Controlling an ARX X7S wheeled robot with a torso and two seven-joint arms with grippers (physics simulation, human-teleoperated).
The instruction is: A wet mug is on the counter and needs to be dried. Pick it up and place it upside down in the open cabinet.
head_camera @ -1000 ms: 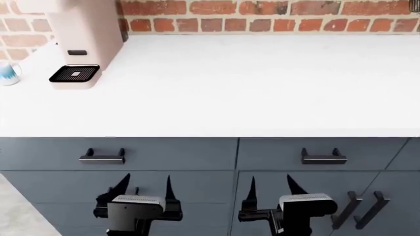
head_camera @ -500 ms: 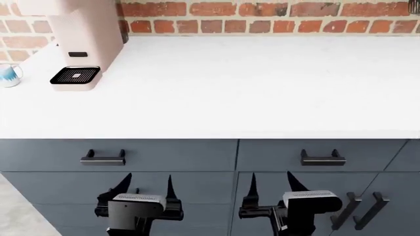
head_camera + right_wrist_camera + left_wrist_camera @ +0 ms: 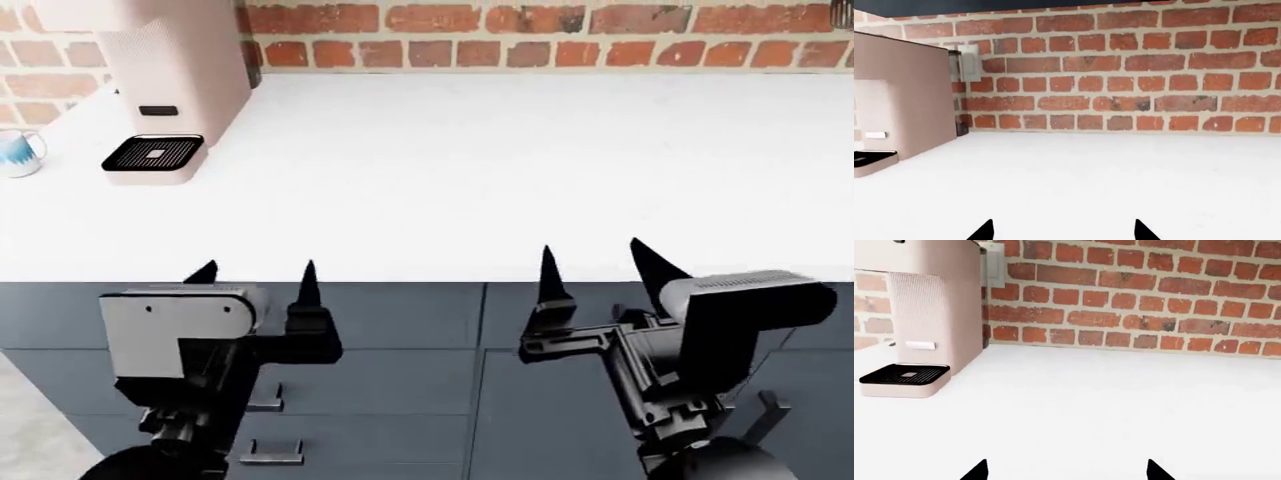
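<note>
The counter was a broad, plain white worktop with a thick front edge, running back to a red brick wall. Below its near edge hung dark blue-grey drawer fronts with black handles. At the far left stood a tall beige coffee machine with a black drip grille at its foot.

The mug sat upright on the counter at the far left edge of the head view, left of the coffee machine and well apart from both arms, its light-blue pattern and white handle just showing.

In front of the counter's near edge, the left gripper had its two black fingers spread apart and held nothing. The right gripper was likewise spread and empty, its fingertips rising over the edge of the worktop.

Only the head view showed the mug and the drawers. The left wrist view showed the coffee machine side-on, with its ribbed front, and a white wall plate on the bricks behind it; only the dark fingertips showed. The right wrist view caught just a side of the machine, the same wall plate, and a dark band above the brickwork.
</note>
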